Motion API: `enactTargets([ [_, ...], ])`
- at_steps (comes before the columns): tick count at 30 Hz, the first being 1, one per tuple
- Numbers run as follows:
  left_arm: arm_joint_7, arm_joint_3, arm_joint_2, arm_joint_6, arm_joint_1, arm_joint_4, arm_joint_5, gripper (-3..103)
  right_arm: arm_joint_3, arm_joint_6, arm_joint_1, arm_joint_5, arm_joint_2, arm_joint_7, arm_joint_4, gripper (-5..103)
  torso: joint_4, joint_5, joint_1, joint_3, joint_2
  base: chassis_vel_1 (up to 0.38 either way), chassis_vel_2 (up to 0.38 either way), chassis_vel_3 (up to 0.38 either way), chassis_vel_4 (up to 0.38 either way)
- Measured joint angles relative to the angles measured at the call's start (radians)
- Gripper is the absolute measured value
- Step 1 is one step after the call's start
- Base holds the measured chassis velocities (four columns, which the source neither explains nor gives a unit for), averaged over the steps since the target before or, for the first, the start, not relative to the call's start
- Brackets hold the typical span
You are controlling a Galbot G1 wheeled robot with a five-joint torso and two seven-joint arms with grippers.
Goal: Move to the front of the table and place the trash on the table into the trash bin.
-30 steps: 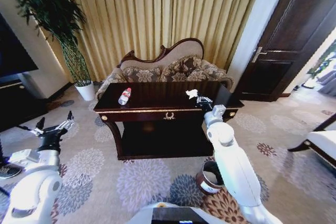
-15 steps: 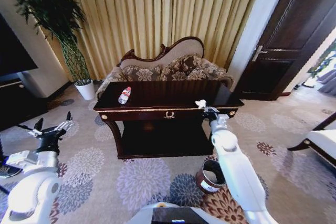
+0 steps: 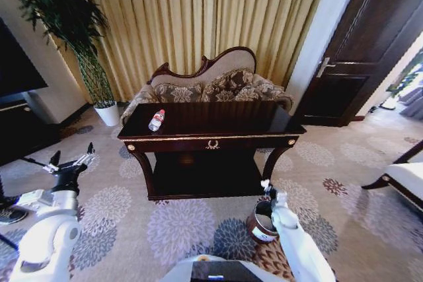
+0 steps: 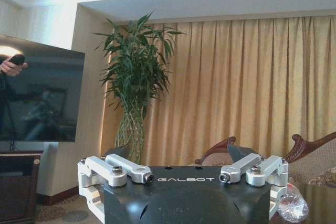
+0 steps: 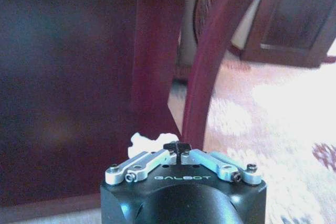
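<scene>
- Right gripper [image 5: 178, 150] jaws pinched on white crumpled scrap [image 5: 144, 142]; left gripper [image 3: 68, 164] jaws spread, idle.
- Centre over round dark-brown trash bin [image 3: 262, 228] before release.

**Right wrist view: gripper closed on white scrap**

The right gripper [image 5: 179, 149] sits low beside the table's dark panel [image 5: 68, 77], fingers pressed together. A white crumpled scrap [image 5: 147, 141] is pinched between them, bulging out to one side. A curved dark leg [image 5: 210, 61] stands just beyond. Patterned carpet [image 5: 273, 114] lies behind, with a dark door [image 5: 299, 19] farther off.
</scene>
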Motion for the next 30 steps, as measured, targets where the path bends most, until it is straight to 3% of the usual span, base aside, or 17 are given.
enactTargets([
  [8,0.0,-0.014,-0.015,-0.001,0.003,0.0,-0.005,100,0.032,0.007,0.012,-0.035,-0.004,0.0,-0.104,0,0.0,0.0004,0.0,0.0,0.0,0.0,0.0,0.0,0.0],
  [16,-0.001,-0.01,-0.029,-0.002,0.002,0.0,-0.007,100,0.088,0.025,0.055,-0.145,-0.009,0.0,-0.169,0,0.0003,0.0003,0.0,0.0,0.0,0.0,0.0,0.0,0.0],
  [22,-0.002,-0.01,-0.024,-0.002,0.01,0.002,-0.011,100,0.113,0.023,0.014,-0.216,0.0,0.0,-0.159,0,-0.0001,0.0004,0.0,0.0,0.0,0.0,0.0,0.0,0.0],
  [30,-0.003,-0.01,-0.017,-0.003,0.004,0.015,-0.023,100,0.131,-0.014,-0.056,-0.242,0.027,0.0,-0.064,-3,-0.0001,0.0,0.0,0.0,0.0,0.0,0.0,0.0,0.0],
])
